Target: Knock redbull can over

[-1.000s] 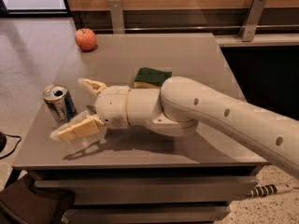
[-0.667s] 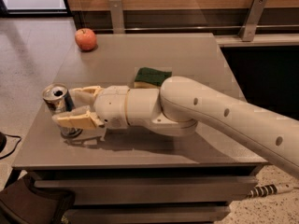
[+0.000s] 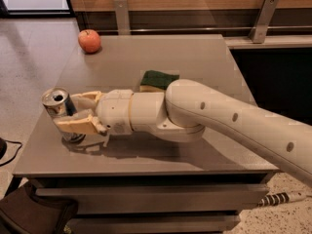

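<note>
My gripper (image 3: pixel 65 111) looks pinched on the can (image 3: pixel 56 101), held between its fingers. Can's upright, so the actual knocking over isn't done yet.

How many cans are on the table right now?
1. The can is near the table's front-left corner, with the gripper right at it. The arm covers part of the table, so another could be hidden.

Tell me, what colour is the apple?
Red. The apple shows clearly in the camera view, and the gripper clasps the can.
</note>
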`<state>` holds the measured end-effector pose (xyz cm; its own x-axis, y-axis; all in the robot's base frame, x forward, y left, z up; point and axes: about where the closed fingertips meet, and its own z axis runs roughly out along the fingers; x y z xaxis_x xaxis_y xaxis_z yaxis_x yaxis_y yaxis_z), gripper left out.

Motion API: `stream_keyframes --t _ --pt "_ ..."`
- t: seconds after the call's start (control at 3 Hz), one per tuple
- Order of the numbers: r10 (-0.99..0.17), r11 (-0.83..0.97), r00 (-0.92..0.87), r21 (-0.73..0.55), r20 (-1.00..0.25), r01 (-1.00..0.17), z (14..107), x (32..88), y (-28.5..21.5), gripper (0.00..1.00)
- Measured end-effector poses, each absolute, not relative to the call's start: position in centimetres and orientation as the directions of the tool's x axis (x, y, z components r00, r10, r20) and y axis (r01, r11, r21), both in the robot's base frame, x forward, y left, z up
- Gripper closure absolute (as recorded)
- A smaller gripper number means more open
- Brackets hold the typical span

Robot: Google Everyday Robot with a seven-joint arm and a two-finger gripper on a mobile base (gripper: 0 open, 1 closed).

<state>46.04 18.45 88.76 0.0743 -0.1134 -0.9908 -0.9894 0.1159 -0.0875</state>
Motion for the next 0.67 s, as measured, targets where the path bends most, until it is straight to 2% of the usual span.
stream_keyframes --t 0.33,0.67 --pt "-0.114 0.115 0.075 -0.088 -0.991 -0.989 88.8 46.0 18.5 1.00" --pt "-0.173 0.134 0.084 -0.108 -0.981 -0.985 89.9 46.1 17.7 1.00"
